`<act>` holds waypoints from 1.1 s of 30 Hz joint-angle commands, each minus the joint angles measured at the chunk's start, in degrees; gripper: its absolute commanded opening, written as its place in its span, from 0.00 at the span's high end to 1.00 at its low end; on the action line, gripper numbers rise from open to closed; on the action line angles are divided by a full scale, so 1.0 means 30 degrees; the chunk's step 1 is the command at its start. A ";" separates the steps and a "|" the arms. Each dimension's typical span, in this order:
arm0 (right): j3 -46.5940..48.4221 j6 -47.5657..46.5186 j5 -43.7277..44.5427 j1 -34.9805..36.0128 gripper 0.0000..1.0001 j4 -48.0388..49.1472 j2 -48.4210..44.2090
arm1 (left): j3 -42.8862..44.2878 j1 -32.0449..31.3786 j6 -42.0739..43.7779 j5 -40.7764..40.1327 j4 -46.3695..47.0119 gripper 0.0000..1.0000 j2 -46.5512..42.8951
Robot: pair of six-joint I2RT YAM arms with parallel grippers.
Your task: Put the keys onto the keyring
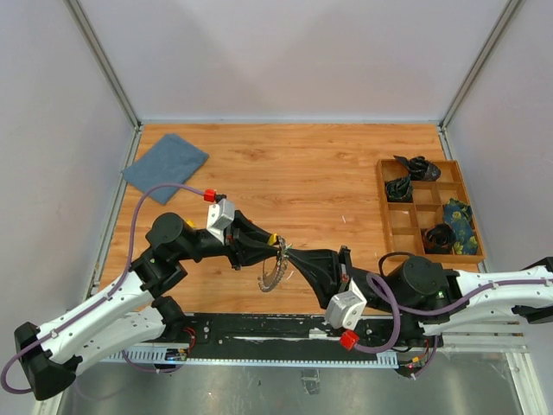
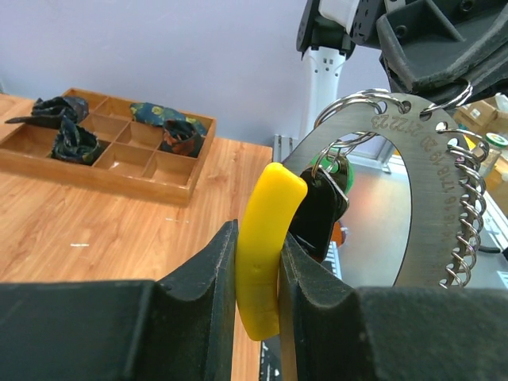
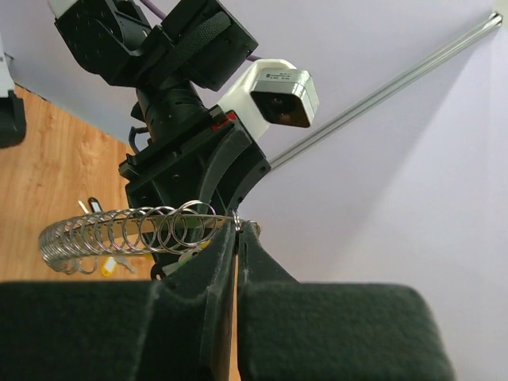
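The left gripper [image 2: 258,266] has its fingers clamped on the yellow tag [image 2: 268,230], and a black key [image 2: 321,216] hangs just beside it from a small ring. The right gripper [image 3: 236,238] is pinched tight on the edge of the keyring [image 2: 414,198]. The keyring is held between both arms over the wooden table [image 1: 328,173], well apart from the compartment tray [image 1: 381,203].
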 commanded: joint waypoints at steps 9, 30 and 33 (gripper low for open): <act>-0.0292 0.7671 0.0381 0.0145 1.00 0.4806 -0.0586 | 0.1128 0.0038 0.0752 -0.0510 -0.0401 0.68 -0.0355; -0.4526 1.5841 -0.3311 -0.4753 1.00 1.1673 -0.2283 | 0.2981 0.0038 0.1472 -0.1431 -0.1507 0.41 -0.0916; -0.5451 1.7653 -0.5698 -0.6775 1.00 1.3190 -0.2584 | 0.3866 0.0038 0.1785 -0.1307 -0.1525 0.40 -0.0642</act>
